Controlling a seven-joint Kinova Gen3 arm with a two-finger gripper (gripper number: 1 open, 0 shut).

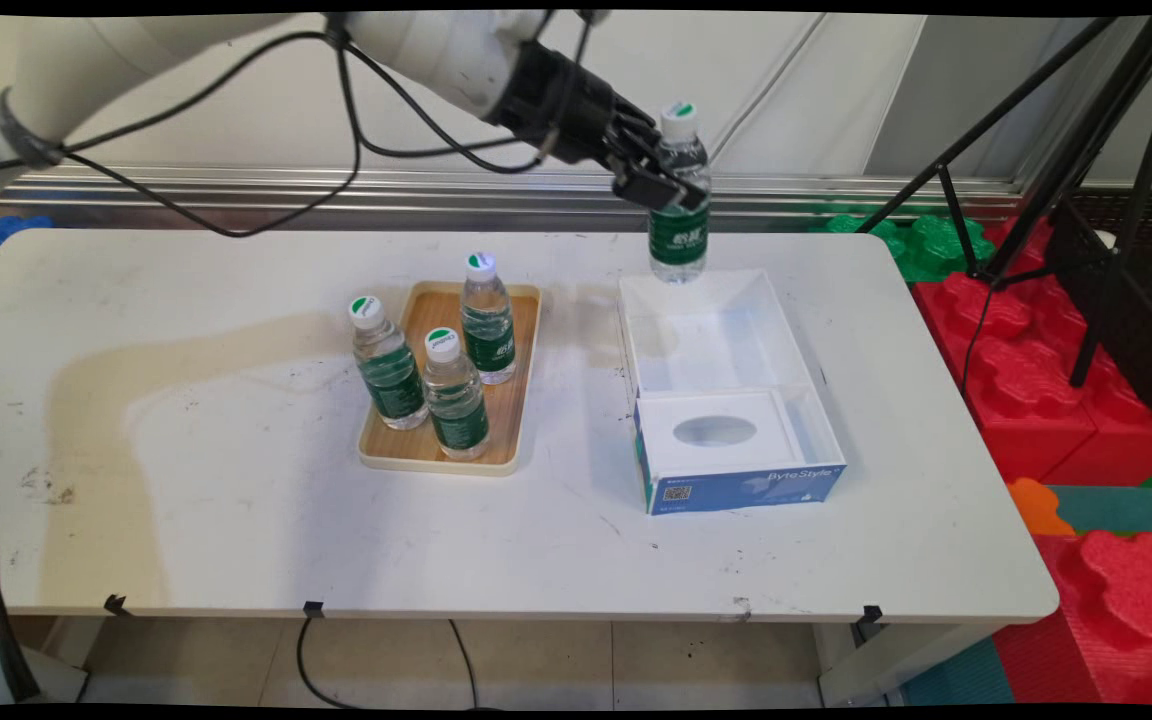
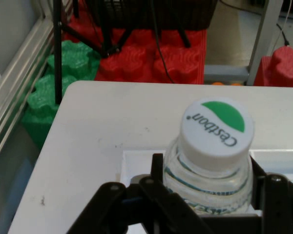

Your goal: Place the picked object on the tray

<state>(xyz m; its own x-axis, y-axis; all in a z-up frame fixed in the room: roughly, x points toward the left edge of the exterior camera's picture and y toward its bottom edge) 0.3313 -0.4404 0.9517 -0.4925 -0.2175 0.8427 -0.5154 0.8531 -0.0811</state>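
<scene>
Main view, left to right: a white table (image 1: 186, 500) w/ a wooden tray (image 1: 511, 400) left of centre. Three water bottles w/ green labels and white caps stand upright on it: one at the tray's left edge (image 1: 388, 365), one just beside it toward the near end (image 1: 456, 395), one at the far end (image 1: 487, 318). Right of the tray, apart from it, sits an open white box (image 1: 736, 345) w/ a blue front and a white insert w/ an oval hole at its near end. The black gripper (image 1: 664, 178) is clenched on a fourth water bottle (image 1: 681, 235), held upright in the air over the box's far edge. Beyond the table's right end: green and red foam blocks (image 1: 1036, 350) and a black tripod (image 1: 1086, 150).

Hand view: the fingers (image 2: 158, 183) clamp the held bottle (image 2: 212, 180) below its white cap (image 2: 217, 129), lettered "Cestbon".
</scene>
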